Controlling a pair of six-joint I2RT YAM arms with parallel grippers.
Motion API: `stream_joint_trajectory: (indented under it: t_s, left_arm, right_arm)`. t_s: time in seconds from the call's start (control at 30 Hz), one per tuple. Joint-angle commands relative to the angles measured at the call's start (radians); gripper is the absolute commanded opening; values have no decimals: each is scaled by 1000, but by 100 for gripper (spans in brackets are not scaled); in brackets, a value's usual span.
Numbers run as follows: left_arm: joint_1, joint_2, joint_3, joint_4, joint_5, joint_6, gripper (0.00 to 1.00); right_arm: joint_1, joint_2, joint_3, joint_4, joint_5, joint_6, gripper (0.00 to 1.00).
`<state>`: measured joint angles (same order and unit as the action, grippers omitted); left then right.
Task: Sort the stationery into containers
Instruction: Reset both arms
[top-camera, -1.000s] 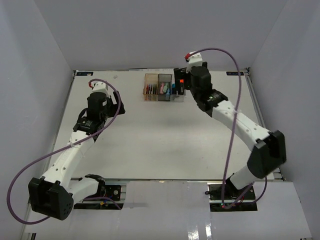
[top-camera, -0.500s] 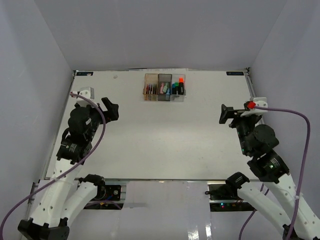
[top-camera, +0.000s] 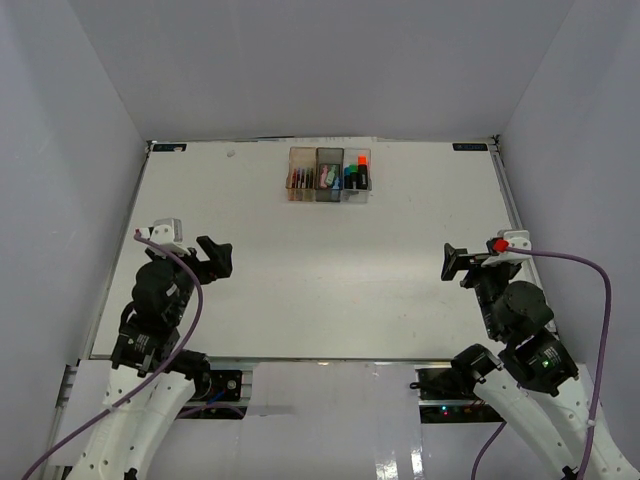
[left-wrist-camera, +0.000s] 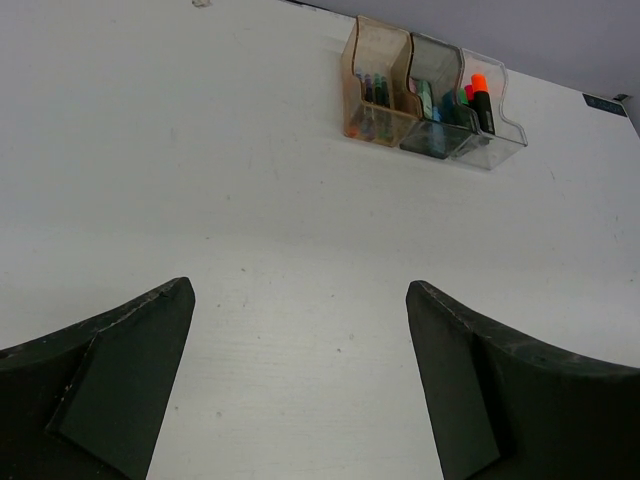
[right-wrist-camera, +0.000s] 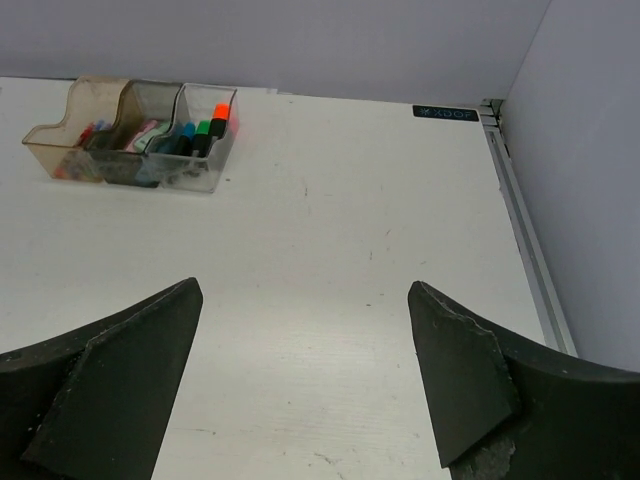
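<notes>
The three joined bins (top-camera: 329, 176) stand at the back middle of the table: amber (left-wrist-camera: 371, 83) with thin pens, smoky grey (left-wrist-camera: 432, 100) with pastel highlighters, clear (left-wrist-camera: 485, 112) with stubby black highlighters, one orange-capped (right-wrist-camera: 218, 113). The bins also show in the right wrist view (right-wrist-camera: 135, 135). My left gripper (top-camera: 213, 257) is open and empty at the near left, far from the bins. My right gripper (top-camera: 457, 264) is open and empty at the near right. No stationery lies on the table.
The white table (top-camera: 320, 280) is walled on three sides. A metal rail (right-wrist-camera: 525, 240) runs along its right edge. A black label (right-wrist-camera: 445, 112) sits at the back right corner.
The right arm has drawn back from right beside the clear bin to the right side of the table, the left arm only a little. Both grippers are open and empty now.
</notes>
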<state>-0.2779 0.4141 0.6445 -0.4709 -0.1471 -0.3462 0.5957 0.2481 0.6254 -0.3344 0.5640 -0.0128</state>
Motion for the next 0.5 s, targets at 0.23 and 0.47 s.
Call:
stream_joint_trajectory:
  t_s: [0.23,0.47]
  left_arm:
    - [3,2,-22,14,-34,-7,98]
    - [2,11,-22,17,-40,-4,98]
  right_arm:
    - [-2,-29,-9,23,-6,34,90]
    - [-4,-49,-19,32,4,33,90]
